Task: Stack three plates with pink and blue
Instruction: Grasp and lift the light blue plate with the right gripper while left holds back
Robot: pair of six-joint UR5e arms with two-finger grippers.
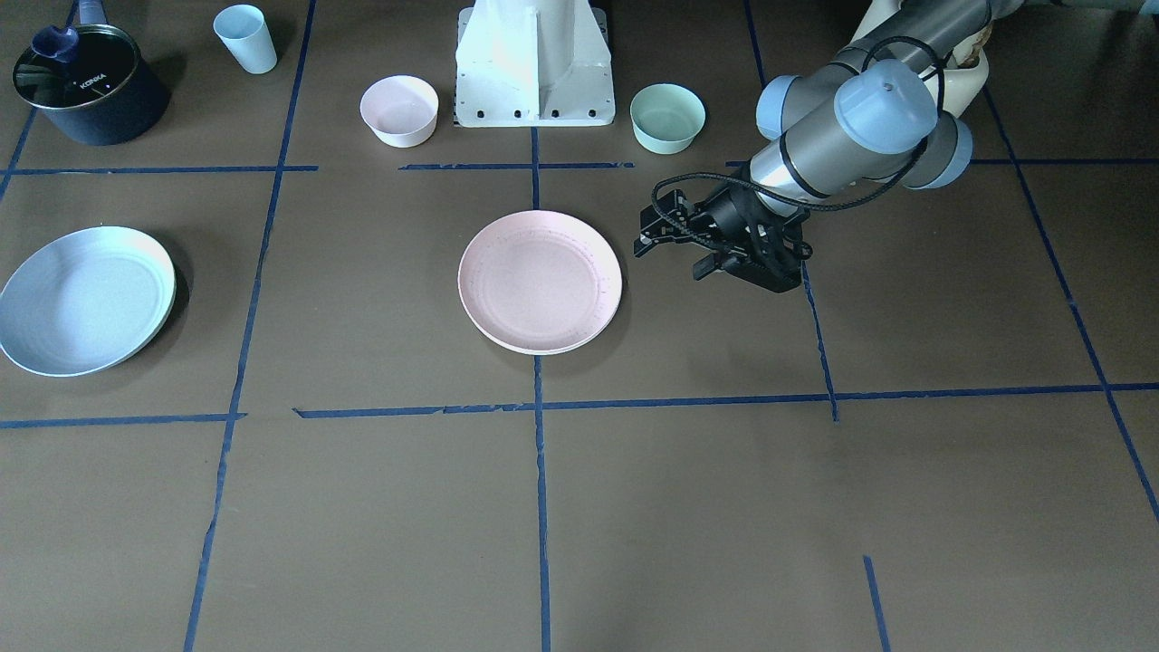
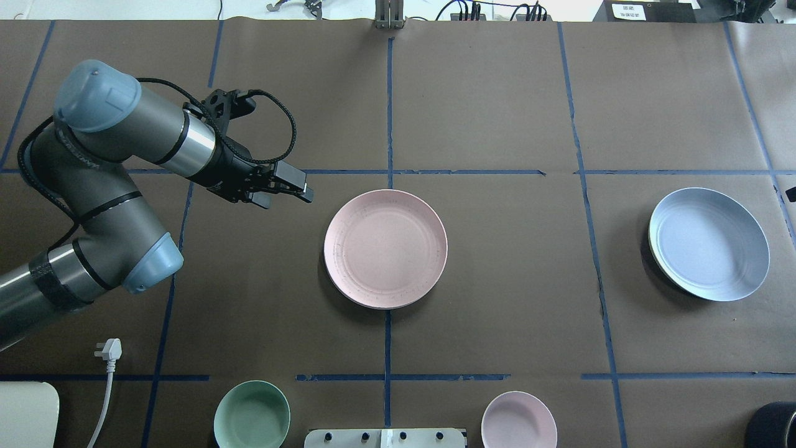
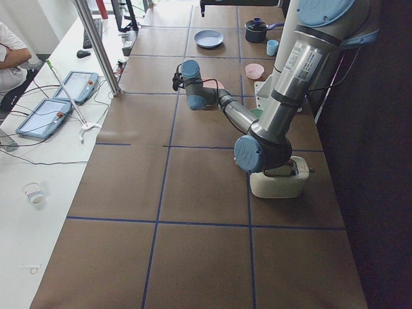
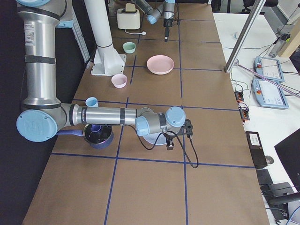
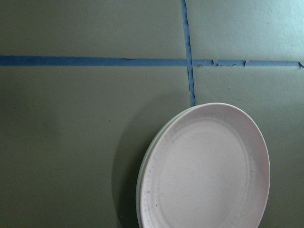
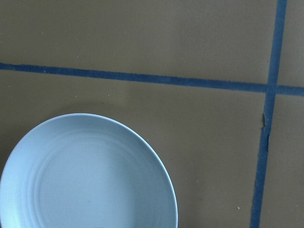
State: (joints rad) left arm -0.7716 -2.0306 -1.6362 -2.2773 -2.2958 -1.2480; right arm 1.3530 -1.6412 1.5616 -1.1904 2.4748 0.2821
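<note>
A pale pink plate (image 1: 540,281) lies at the table's middle on a cream plate whose rim (image 5: 142,175) shows under it in the left wrist view. The pink plate also shows in the overhead view (image 2: 385,247). A light blue plate (image 2: 709,244) lies alone far toward my right side and also shows in the front-facing view (image 1: 86,301). My left gripper (image 2: 306,188) hangs beside the pink plate, apart from it, open and empty. My right gripper (image 4: 169,145) hovers by the blue plate (image 6: 90,175). I cannot tell whether it is open or shut.
A small pink bowl (image 2: 519,419) and a mint green bowl (image 2: 252,415) stand either side of the robot base (image 1: 534,63). A dark pot (image 1: 89,83) and a blue cup (image 1: 245,38) stand beyond the blue plate. A toaster (image 3: 277,180) sits by my left arm.
</note>
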